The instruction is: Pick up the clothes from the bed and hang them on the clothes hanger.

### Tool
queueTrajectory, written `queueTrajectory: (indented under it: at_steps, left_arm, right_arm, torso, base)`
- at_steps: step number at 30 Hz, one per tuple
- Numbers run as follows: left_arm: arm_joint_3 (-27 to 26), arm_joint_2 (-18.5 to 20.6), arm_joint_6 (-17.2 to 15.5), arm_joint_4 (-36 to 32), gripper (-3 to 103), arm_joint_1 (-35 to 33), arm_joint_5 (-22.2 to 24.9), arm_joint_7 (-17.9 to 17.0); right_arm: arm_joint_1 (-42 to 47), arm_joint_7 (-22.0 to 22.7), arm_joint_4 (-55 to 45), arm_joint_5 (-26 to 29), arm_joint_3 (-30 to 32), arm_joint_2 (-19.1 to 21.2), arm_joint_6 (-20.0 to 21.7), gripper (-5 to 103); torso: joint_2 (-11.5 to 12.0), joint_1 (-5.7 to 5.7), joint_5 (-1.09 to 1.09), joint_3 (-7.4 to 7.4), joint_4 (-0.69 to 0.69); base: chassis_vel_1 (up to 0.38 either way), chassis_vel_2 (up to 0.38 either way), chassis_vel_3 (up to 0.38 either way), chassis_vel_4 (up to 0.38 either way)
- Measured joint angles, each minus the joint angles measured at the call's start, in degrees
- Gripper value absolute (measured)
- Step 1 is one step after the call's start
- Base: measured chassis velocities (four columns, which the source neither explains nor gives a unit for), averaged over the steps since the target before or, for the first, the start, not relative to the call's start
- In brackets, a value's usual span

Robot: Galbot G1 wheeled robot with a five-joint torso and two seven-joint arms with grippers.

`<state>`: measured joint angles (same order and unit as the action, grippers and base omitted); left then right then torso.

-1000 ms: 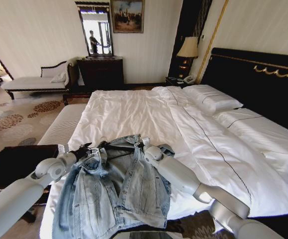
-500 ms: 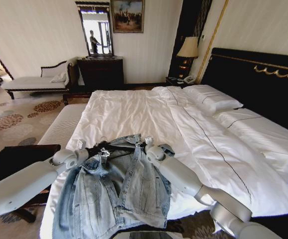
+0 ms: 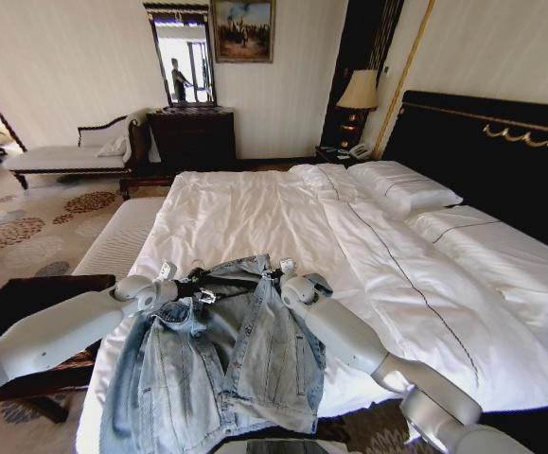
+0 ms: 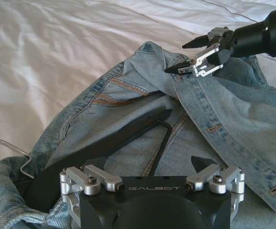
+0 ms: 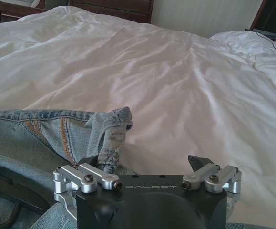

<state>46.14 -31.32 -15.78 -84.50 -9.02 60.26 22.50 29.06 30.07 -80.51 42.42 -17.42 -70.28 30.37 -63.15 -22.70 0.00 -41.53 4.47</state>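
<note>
Fingers (image 4: 202,61) of the right gripper (image 4: 188,57) are standing apart over the collar of the soft, floppy, fairly heavy denim jacket (image 3: 221,364) lying low in the head view, and the left gripper (image 3: 201,281) is likewise gaping above the black clothes hanger (image 4: 128,138), so stiff seams look like the best hold.

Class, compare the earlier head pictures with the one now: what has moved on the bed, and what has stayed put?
The left gripper has slid along the hanger toward the right gripper, its arm swinging up more level. The right gripper, the jacket and the bed stayed as they were.
</note>
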Motion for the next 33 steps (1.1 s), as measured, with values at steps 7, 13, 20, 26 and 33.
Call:
queueTrajectory:
  at_steps: [7,13,20,26,33]
  left_arm:
    - [3.65,-2.57,1.87,5.26,100,3.7,-1.17,3.18]
    - [5.19,-3.71,2.16,7.21,100,4.74,-1.13,4.2]
    - [10.32,-5.8,2.72,10.13,95,9.52,-0.86,5.71]
    - [15.27,-6.59,2.82,10.84,92,12.94,-0.83,6.34]
    - [18.51,-8.87,4.22,15.82,92,15.16,-2.78,8.55]
  right_arm:
    - [-0.01,1.07,-0.05,1.08,-0.11,-0.41,0.41,100]
    - [-0.2,1.52,0.17,1.63,0.34,-1.39,0.5,100]
    - [0.95,1.81,0.29,1.55,2.39,-2.73,0.5,100]
    - [2.46,1.86,-0.23,1.86,5.73,-2.87,0.5,100]
    - [4.5,2.17,-1.26,2.99,8.85,-2.63,0.61,100]
  torso:
    - [0.0,0.0,0.0,0.0,0.0]
    - [0.0,0.0,-0.01,0.0,-0.03]
    - [0.0,0.0,0.0,0.0,0.01]
    - [0.0,0.0,0.0,0.0,-0.03]
    - [0.0,0.0,0.0,0.0,-0.01]
  base:
    - [0.0,0.0,0.0,0.0]
    - [0.0,0.0,0.0,0.0]
    - [0.0,0.0,0.0,0.0]
    - [0.0,0.0,0.0,0.0]
    - [0.0,0.0,0.0,0.0]
